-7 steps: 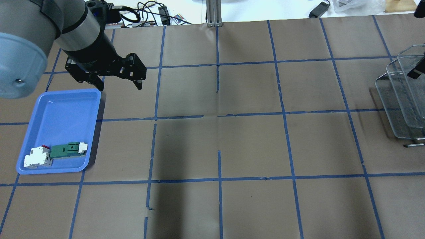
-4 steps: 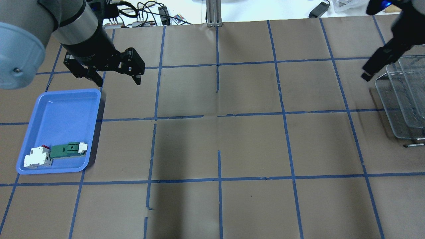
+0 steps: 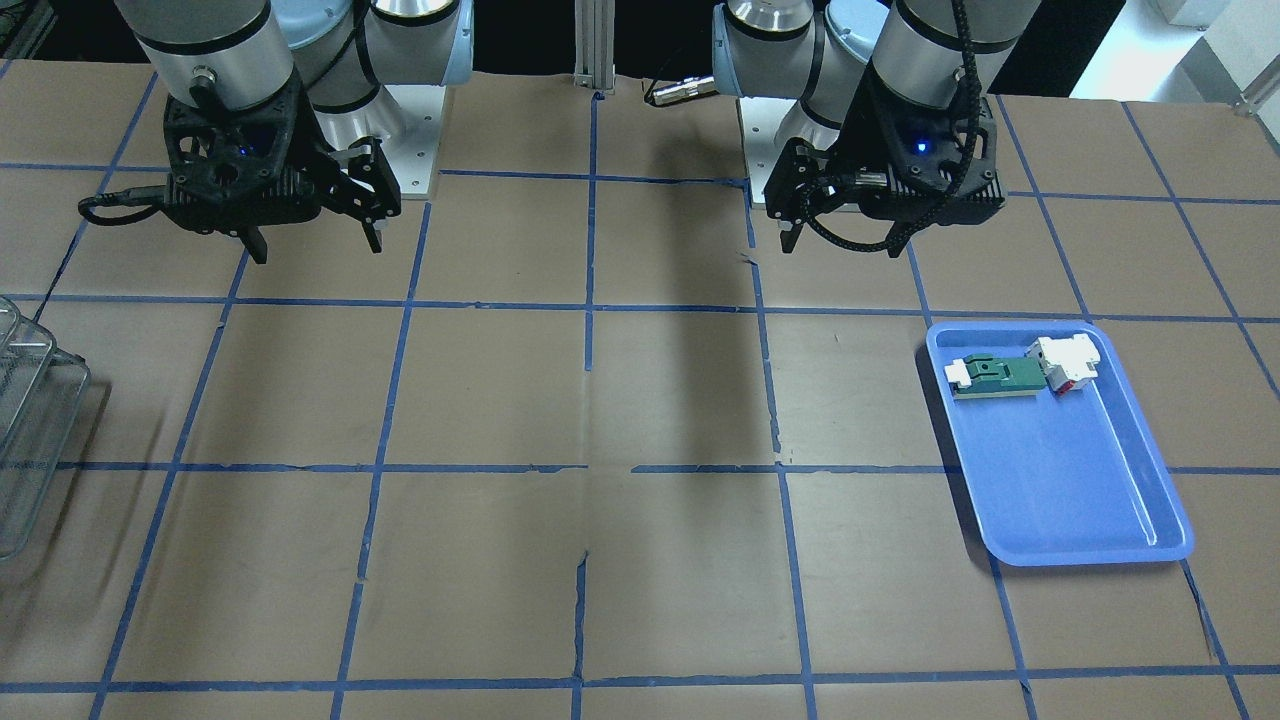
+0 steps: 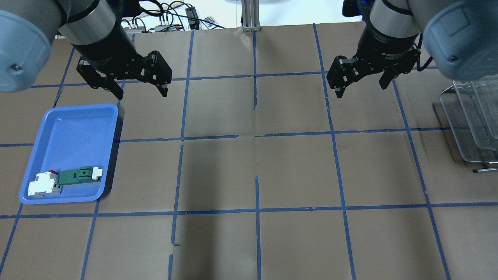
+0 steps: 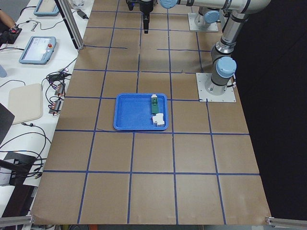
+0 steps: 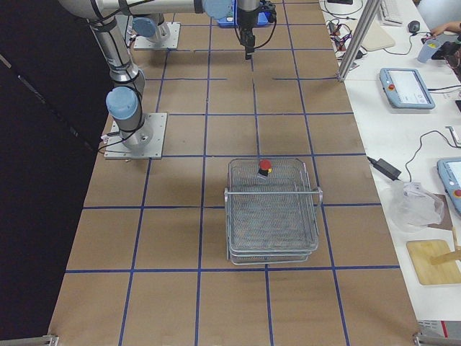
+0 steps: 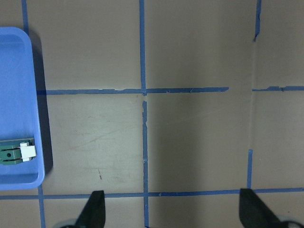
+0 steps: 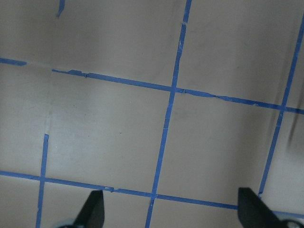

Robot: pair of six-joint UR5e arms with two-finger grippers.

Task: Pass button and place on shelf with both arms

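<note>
Jaws, left: the left gripper (image 4: 141, 92) is spread wide and holds nothing. Its wrist view shows the two fingertips (image 7: 94, 211) at the lower corners, with only bare table (image 7: 190, 133) between them.
Jaws, right: the right gripper (image 4: 361, 90) is equally wide and empty. Its wrist view shows only taped grid lines between the tips.
Gripper positions: both hang above the table on the robot's side, well apart from each other, pointing down.
Beside the left gripper: the blue tray (image 4: 74, 128) lies near it. A white-and-red block (image 4: 42, 185) and a green-and-white part (image 4: 79, 175) lie end to end in the tray, apparently touching.
Beside the right gripper: the shelf (image 6: 274, 216) stands clear of it on the table, with no contact.
Button: the button (image 6: 265, 167) sits on the shelf's top tier, red cap uppermost, close to the rim at the end farthest from the right-side camera. No other view shows it.
Stage (judged): the pass and the placing appear to be done, leaving only the arms to park.
Risk 1 (judged): the button rests on open mesh near a rim, so a jolt to the shelf could tip it or roll it over the edge.
Risk 2 (judged): such a jolt would most likely come from the right arm sweeping low past the shelf, since the wide-spread fingers widen its path.
Risk 3 (judged): a low left arm could catch the tray wall and shift its contents.
</note>
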